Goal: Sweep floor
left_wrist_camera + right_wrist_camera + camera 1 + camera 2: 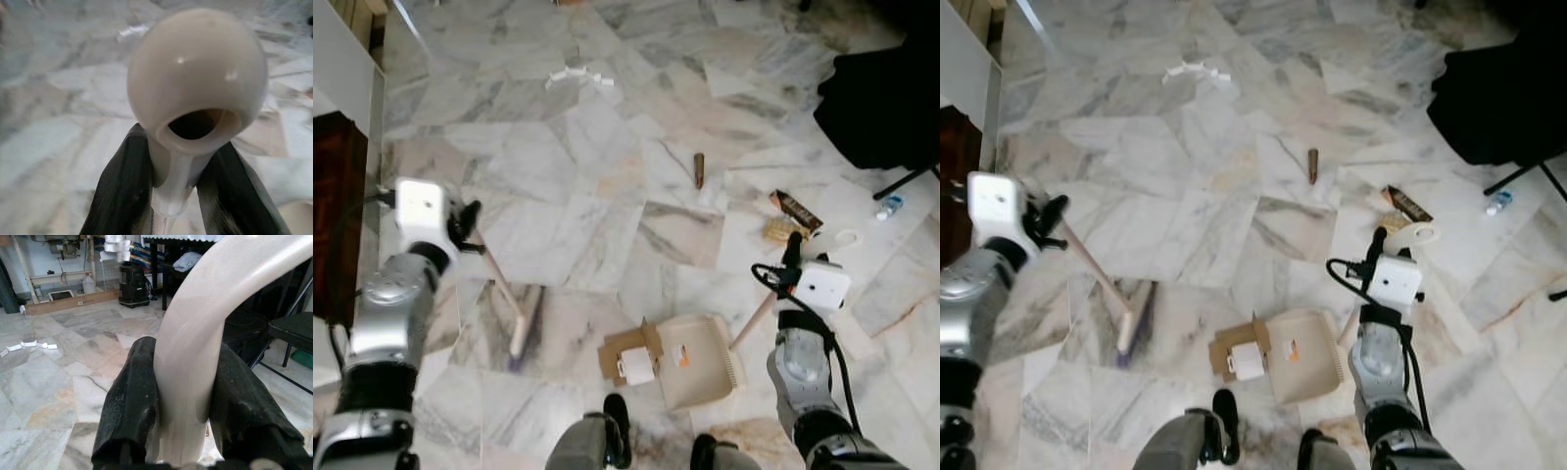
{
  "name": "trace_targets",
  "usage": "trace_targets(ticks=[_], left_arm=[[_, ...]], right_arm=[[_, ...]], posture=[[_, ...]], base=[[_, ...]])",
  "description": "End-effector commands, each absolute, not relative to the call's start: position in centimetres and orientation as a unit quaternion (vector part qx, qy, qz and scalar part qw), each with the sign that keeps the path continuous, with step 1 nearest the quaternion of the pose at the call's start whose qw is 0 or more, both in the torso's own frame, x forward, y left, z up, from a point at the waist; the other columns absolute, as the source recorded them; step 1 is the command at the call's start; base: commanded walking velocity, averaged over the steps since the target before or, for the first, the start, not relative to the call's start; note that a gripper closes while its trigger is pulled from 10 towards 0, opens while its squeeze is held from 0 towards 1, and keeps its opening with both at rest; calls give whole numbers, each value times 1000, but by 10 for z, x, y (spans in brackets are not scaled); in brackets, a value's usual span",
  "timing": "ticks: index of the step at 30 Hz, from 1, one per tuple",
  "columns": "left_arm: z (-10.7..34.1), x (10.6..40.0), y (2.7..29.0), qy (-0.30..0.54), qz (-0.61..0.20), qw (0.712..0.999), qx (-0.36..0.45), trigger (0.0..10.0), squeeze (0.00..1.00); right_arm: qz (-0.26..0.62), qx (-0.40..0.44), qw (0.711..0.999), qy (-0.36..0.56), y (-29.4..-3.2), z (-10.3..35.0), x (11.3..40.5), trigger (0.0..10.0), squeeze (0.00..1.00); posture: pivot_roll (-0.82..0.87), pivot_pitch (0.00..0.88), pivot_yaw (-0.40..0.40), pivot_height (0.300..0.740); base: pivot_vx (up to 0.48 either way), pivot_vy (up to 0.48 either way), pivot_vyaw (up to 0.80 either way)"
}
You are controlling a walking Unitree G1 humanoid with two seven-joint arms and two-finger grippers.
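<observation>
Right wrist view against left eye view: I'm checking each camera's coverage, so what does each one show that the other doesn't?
The right wrist view alone shows the room beyond: a black machine and a jug standing by a low wooden board.

The left eye view alone shows the dustpan with a paper roll on torn cardboard at its mouth, the broom in the left claw, and a brown wrapper.

Both show the right claw shut on the dustpan handle, the white scraps and the marble floor.
</observation>
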State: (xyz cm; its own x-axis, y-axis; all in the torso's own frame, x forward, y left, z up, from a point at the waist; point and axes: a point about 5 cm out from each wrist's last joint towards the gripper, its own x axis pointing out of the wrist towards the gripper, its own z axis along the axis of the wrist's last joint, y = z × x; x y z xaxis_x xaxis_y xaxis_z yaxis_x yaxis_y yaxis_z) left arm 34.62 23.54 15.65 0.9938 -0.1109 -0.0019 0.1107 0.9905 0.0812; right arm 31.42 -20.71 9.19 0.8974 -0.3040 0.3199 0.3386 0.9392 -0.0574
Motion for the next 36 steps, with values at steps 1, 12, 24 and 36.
trace_targets(ticks=[1,12,24,36], left_arm=[[135,345,237,26,-44,999,12,10000,0],[119,346,195,53,-138,982,-115,10000,0],[137,340,171,79,-281,949,-122,10000,0],[169,346,181,37,-272,954,-120,10000,0]], right_arm=[[-172,-63,975,-122,-212,76,304,10000,0],[-175,-71,974,-123,-218,73,298,10000,0],[-173,-66,975,-121,-214,74,300,10000,0],[-169,-49,976,-127,-207,84,313,10000,0]], posture=[[179,340,124,740],[162,361,119,740],[175,353,125,740],[197,287,123,740]], base=[[0,0,0],[0,0,0],[0,0,0],[0,0,0]])
